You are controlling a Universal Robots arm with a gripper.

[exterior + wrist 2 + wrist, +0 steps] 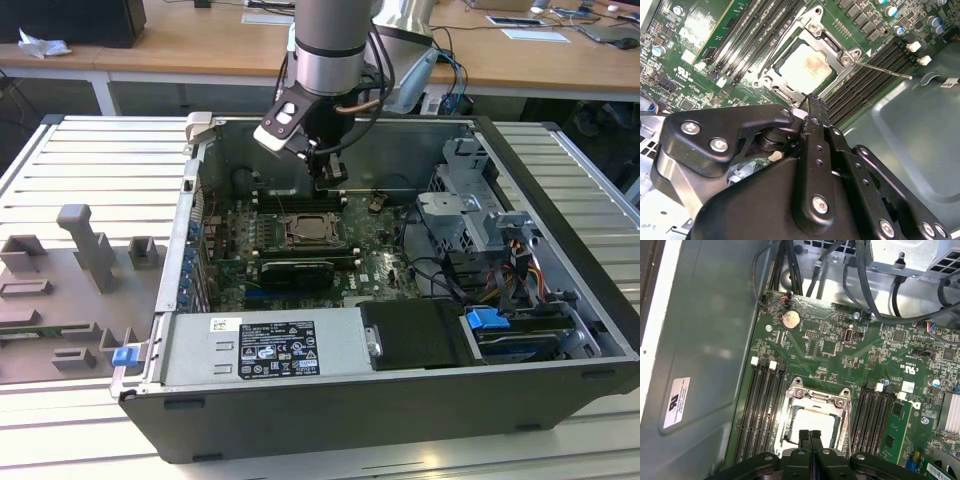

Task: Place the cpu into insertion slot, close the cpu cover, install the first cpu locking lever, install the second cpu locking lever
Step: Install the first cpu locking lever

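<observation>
"1 chip: where was the cpu (pixel 807 67)?"
"Seated in the insertion slot (pixel 308 230), framed by the cpu cover (pixel 842 57) lying flat on it."
"And the tool (pixel 810 434)?"
"Jaws pressed together, gripping nothing, poised just above the slot's rim inside the open case (pixel 300 425)."

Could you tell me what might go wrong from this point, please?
The shut end effector hangs close by the edge of the cpu cover; coming down off-line, it might press on the cpu. One locking lever juts out unlatched over the memory slots; pushed, the thin rod might slip off the end effector and scrape them.
</observation>
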